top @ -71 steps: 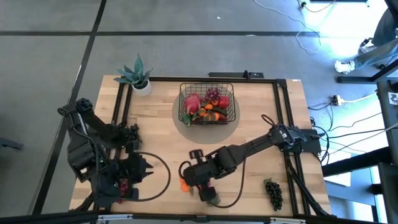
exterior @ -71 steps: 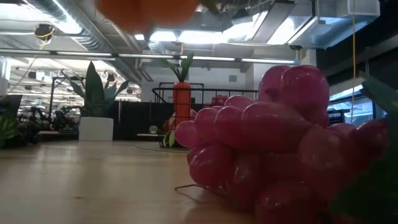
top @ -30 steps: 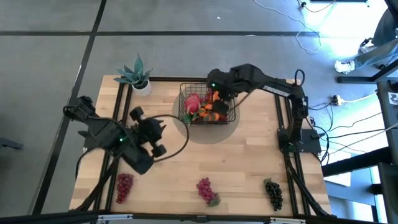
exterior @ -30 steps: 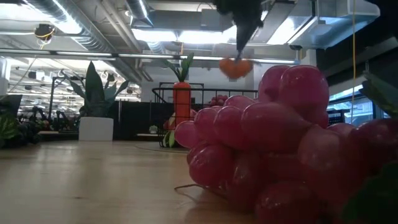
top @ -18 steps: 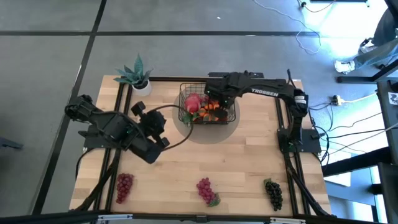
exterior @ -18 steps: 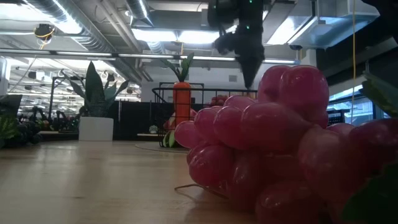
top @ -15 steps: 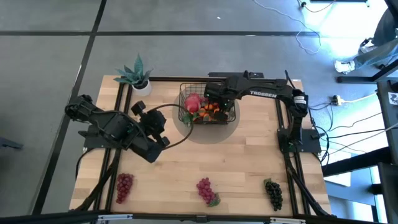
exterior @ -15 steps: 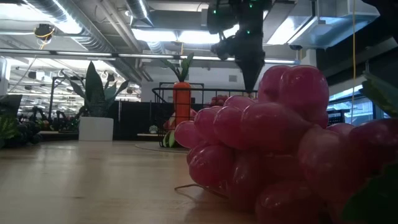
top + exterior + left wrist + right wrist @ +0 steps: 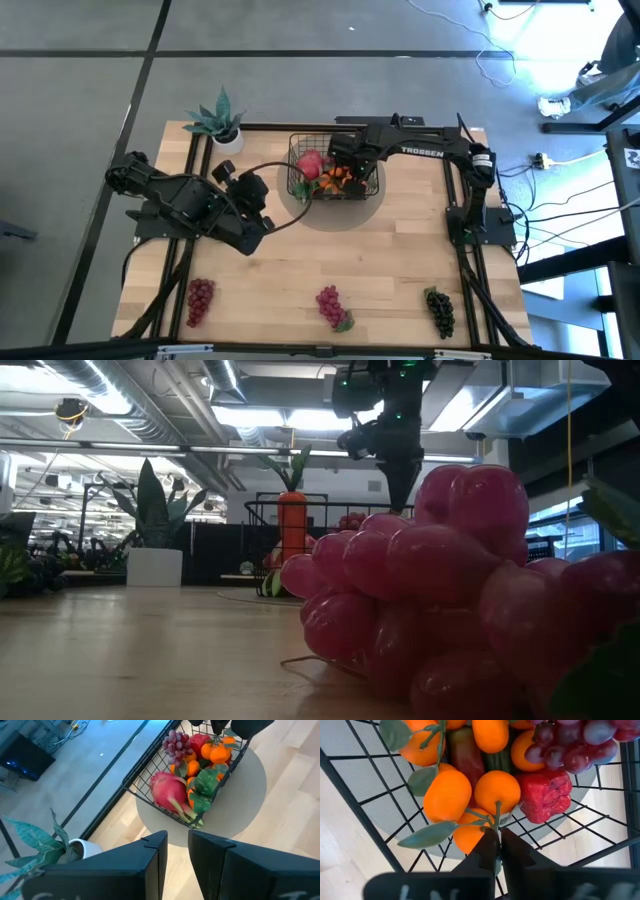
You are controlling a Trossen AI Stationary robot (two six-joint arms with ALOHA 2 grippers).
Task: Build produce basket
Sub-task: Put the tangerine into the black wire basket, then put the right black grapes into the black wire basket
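The black wire basket [image 9: 293,160] stands on a grey round mat at the table's far middle. It holds a pink dragon fruit [image 9: 167,792], purple grapes [image 9: 174,742], a red pepper [image 9: 546,795] and oranges. A carrot [image 9: 291,525] stands up in it. My right gripper [image 9: 494,837] hangs over the basket [image 9: 370,765], pointing down, shut on a cluster of small oranges [image 9: 470,795]. My left gripper [image 9: 175,850] hovers open left of the basket [image 9: 145,795], with nothing between its fingers. Three grape bunches lie along the near edge: red [image 9: 200,298], pink [image 9: 330,305] and black [image 9: 438,310]. My right gripper pinches the thin green stem [image 9: 496,817] of the orange cluster between its two fingertips, coming from above and pointing down. The cluster sits low inside the basket, among the other produce and close to a side wall.
A spiky green plant in a white pot [image 9: 220,120] stands at the far left corner. Black rails frame the table. In the low view the pink grape bunch [image 9: 420,590] fills the near right and hides the basket's right part. Bare wood lies between the basket and the near bunches.
My right gripper has come down over the basket with the orange cluster, which hung clear above the rim and now sits inside among the produce. My left arm has swung a little toward the far edge and the basket, its gripper staying open.
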